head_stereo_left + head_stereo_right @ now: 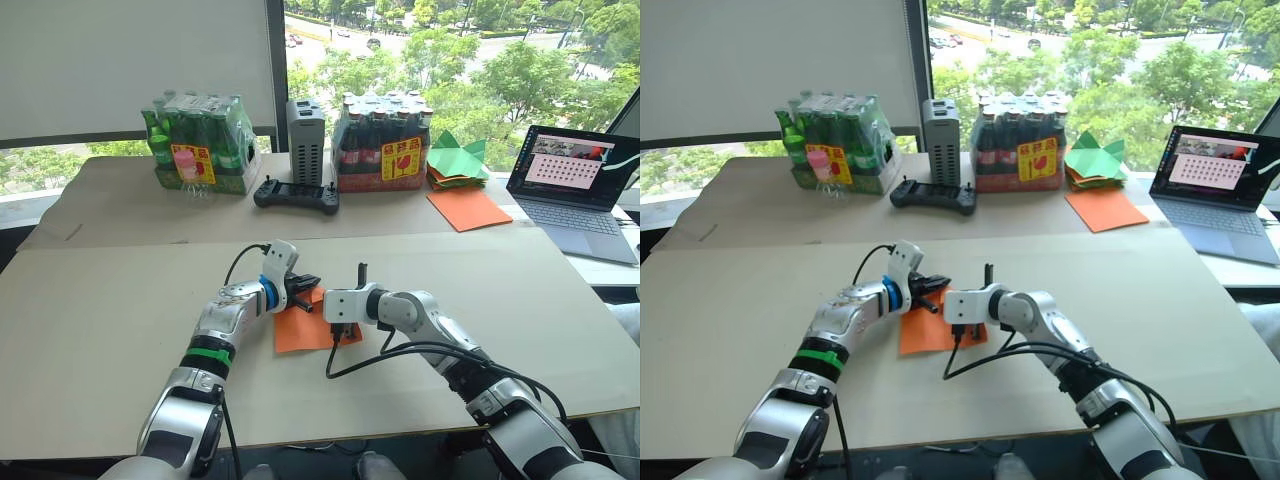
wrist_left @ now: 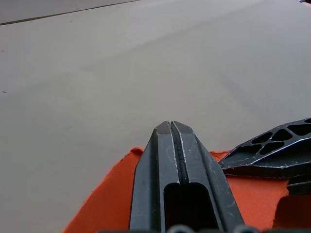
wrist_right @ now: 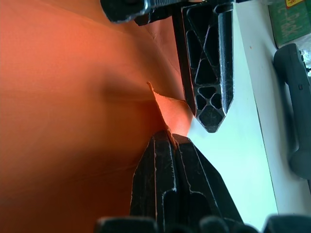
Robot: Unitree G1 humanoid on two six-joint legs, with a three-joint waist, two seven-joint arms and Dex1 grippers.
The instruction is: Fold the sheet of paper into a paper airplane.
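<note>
The orange sheet of paper (image 1: 300, 330) lies flat on the cardboard-covered table (image 1: 120, 300), between my two arms near the front. My left gripper (image 1: 308, 283) is shut, its tips low over the sheet's far edge; its closed fingers (image 2: 177, 160) show above the paper (image 2: 112, 194). My right gripper (image 1: 317, 300) comes in from the right and meets the left one tip to tip. It is shut on a small raised corner of the sheet (image 3: 171, 112). The left gripper's finger (image 3: 209, 63) stands just beside that corner. No paper airplane shape shows.
At the back stand a pack of green bottles (image 1: 198, 140), a grey box (image 1: 306, 140), a pack of dark bottles (image 1: 382, 145) and a black controller (image 1: 296, 194). Green folded papers (image 1: 456, 160), a smooth orange sheet (image 1: 468, 208) and a laptop (image 1: 578, 185) sit at the right. A black cable (image 1: 400, 352) trails off the right wrist.
</note>
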